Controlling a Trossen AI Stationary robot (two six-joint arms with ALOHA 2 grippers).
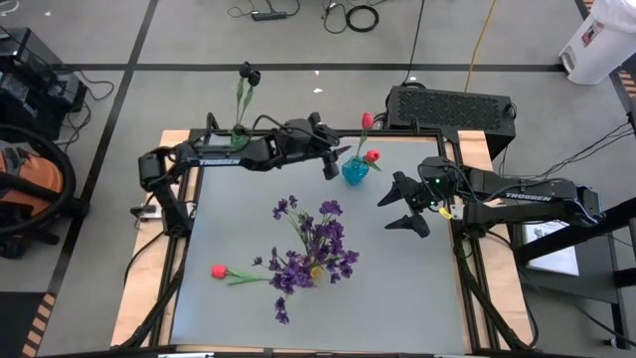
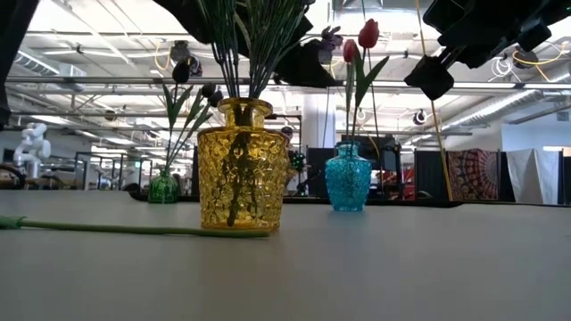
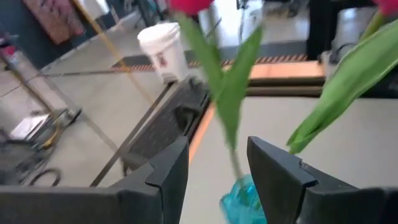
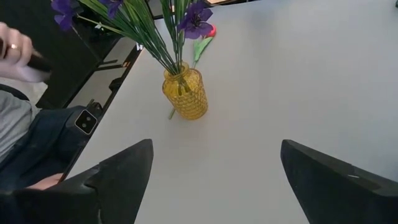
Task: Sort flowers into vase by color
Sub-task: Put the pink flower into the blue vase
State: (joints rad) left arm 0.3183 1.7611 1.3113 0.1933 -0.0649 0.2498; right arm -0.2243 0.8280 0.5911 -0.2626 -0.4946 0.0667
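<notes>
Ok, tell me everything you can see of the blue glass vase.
The blue textured glass vase is a small, bulbous, translucent turquoise bottle with a narrow neck, upright near the table's far edge. Two red tulips on green stems stand in it. The left gripper is up to the left of it, fingers part open and clear of the stems, not gripping.

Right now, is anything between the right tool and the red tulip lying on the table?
Yes. The yellow vase of purple flowers stands between the open right tool and the loose red tulip near the table's left edge.

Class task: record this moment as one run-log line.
left gripper: part open beside tulips in blue vase | right gripper: open, waiting | red tulip: lying on table
</notes>
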